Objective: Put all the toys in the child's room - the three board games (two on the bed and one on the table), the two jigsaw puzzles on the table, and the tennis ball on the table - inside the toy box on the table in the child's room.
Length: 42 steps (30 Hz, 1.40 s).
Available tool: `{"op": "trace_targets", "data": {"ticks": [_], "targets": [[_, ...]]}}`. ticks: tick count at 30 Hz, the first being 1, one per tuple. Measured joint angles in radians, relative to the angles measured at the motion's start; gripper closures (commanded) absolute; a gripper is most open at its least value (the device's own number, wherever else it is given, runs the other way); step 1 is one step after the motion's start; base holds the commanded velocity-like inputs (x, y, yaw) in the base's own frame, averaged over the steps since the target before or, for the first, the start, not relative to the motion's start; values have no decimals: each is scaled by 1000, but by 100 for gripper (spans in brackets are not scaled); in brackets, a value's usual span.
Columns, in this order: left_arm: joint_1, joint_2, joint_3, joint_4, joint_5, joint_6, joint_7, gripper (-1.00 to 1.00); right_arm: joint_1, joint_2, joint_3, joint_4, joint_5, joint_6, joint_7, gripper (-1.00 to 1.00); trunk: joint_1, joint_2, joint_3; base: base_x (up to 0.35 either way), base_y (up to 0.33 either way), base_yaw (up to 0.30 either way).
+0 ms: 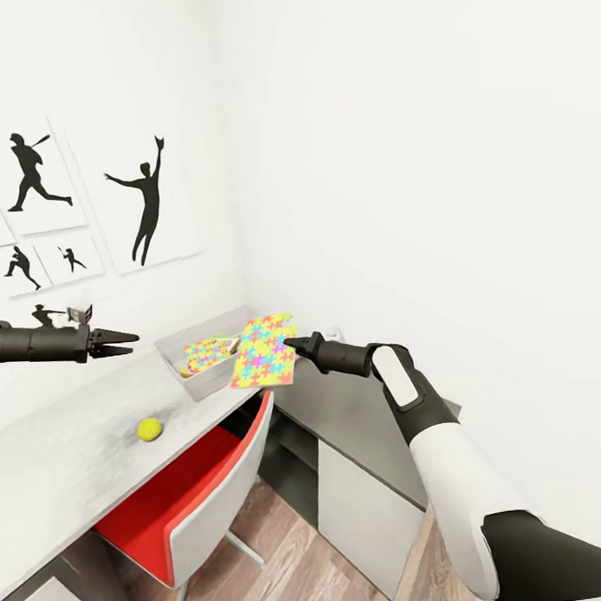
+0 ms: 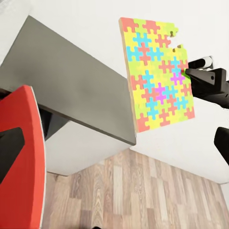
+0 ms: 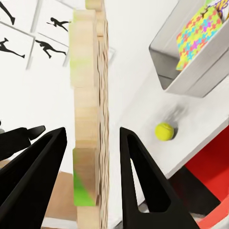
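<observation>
The grey toy box [image 1: 174,355] sits at the far end of the white table [image 1: 72,464] with one jigsaw puzzle [image 1: 207,351] lying inside. My right gripper [image 1: 295,343] is shut on the edge of a second jigsaw puzzle [image 1: 266,349], held tilted over the box's right rim. In the right wrist view this board's wooden edge [image 3: 88,119] runs between the fingers. The tennis ball [image 1: 149,429] rests on the table nearer me. My left gripper [image 1: 133,344] hovers open above the table's left part. The board games and the bed are out of view.
A red chair with a white shell [image 1: 178,504] is tucked under the table. A lower grey-topped cabinet [image 1: 357,420] stands to the right under my right arm. Athlete-silhouette pictures [image 1: 150,202] hang on the wall behind. Wood-plank floor [image 1: 301,560] lies below.
</observation>
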Motion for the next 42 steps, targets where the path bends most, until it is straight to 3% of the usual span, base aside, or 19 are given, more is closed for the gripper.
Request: {"op": "trace_targets", "data": {"ticks": [30, 42], "targets": [[0, 2, 0, 0, 1, 0, 0, -100, 2, -13, -4, -43, -7, 1, 2, 100, 0, 0, 0, 141, 72, 284], [0, 1, 1, 0, 2, 0, 0, -100, 11, -15, -31, -43, -7, 1, 5, 100, 0, 0, 0, 261, 0, 13]]}}
